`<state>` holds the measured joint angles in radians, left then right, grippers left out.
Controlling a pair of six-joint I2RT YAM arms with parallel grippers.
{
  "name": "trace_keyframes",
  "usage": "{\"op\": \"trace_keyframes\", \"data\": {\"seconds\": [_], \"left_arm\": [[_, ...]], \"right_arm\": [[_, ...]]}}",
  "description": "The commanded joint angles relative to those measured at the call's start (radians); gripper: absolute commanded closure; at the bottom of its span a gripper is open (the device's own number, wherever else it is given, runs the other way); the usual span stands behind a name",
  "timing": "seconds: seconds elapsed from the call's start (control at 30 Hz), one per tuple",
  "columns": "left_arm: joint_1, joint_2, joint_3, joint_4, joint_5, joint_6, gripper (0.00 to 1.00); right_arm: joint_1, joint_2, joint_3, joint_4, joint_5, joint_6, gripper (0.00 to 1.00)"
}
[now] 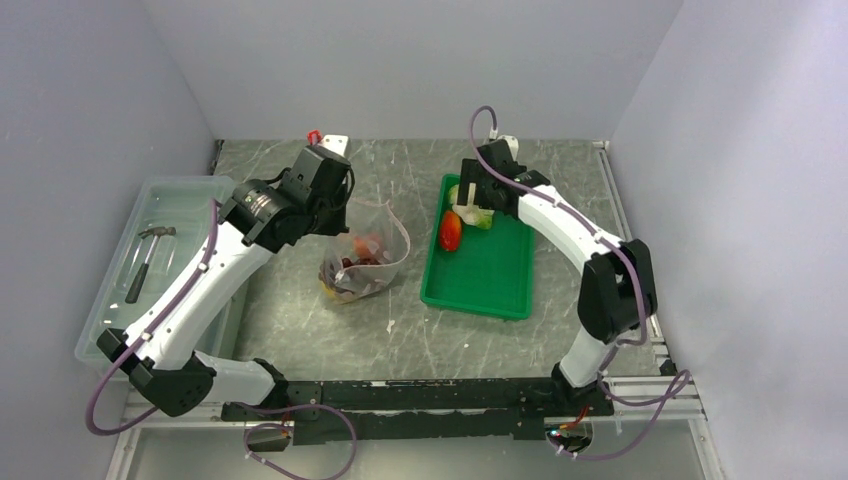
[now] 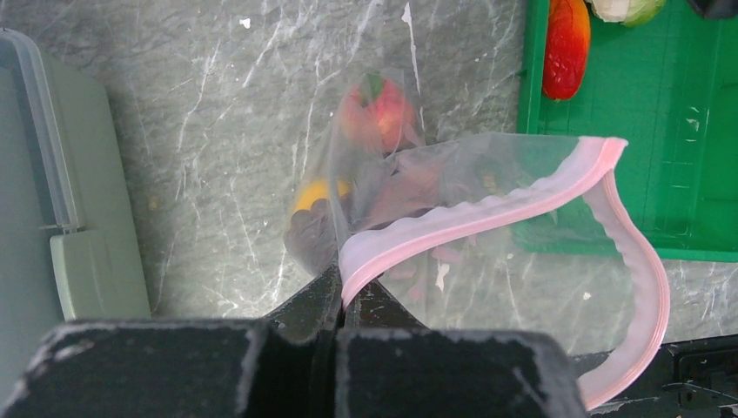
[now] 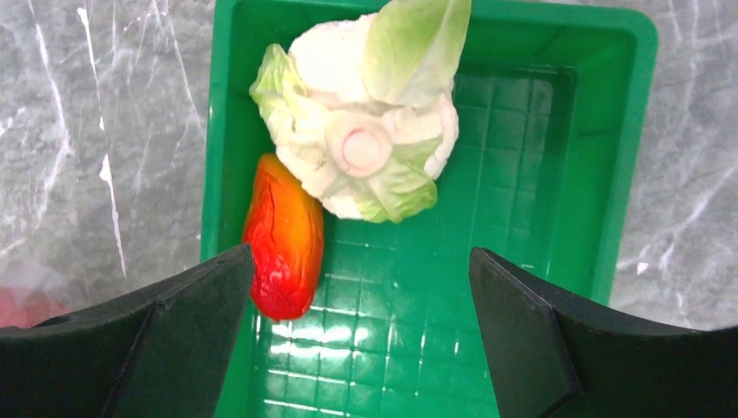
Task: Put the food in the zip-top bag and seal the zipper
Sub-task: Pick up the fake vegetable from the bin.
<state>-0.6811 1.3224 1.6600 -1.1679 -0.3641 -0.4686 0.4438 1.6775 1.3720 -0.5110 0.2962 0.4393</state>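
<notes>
The clear zip-top bag (image 1: 366, 262) lies on the table between the arms, mouth held up and gaping. My left gripper (image 2: 348, 292) is shut on one end of its pink zipper (image 2: 487, 213); in the top view that gripper (image 1: 347, 210) sits at the bag's left. Inside the bag show a red piece (image 2: 379, 113), an orange-yellow fruit (image 2: 313, 193) and dark purple grapes (image 2: 306, 237). My right gripper (image 3: 361, 252) hangs open over the green tray (image 3: 531, 174), holding nothing. A red-orange food piece (image 3: 283, 235) and a pale leafy vegetable (image 3: 365, 148) lie in the tray's far end.
A large translucent bin (image 1: 115, 310) with a hammer (image 1: 148, 255) stands at the left. A small red-and-white part (image 1: 325, 140) sits on top of my left gripper. The green tray (image 1: 490, 285) lies right of the bag. Walls close in on three sides.
</notes>
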Motion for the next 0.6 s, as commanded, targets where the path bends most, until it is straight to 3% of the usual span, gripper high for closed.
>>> {"op": "trace_keyframes", "data": {"seconds": [0.0,0.57], "left_arm": [[0.002,-0.037,0.009,0.05,-0.007,-0.015,1.0],[0.003,-0.026,-0.017,0.064,-0.005,-0.004,1.0]], "right_arm": [[-0.032,0.07,0.098,0.021,-0.055,0.013,0.0],[-0.098,0.26,0.178,0.049,-0.118,0.047,0.04]]}}
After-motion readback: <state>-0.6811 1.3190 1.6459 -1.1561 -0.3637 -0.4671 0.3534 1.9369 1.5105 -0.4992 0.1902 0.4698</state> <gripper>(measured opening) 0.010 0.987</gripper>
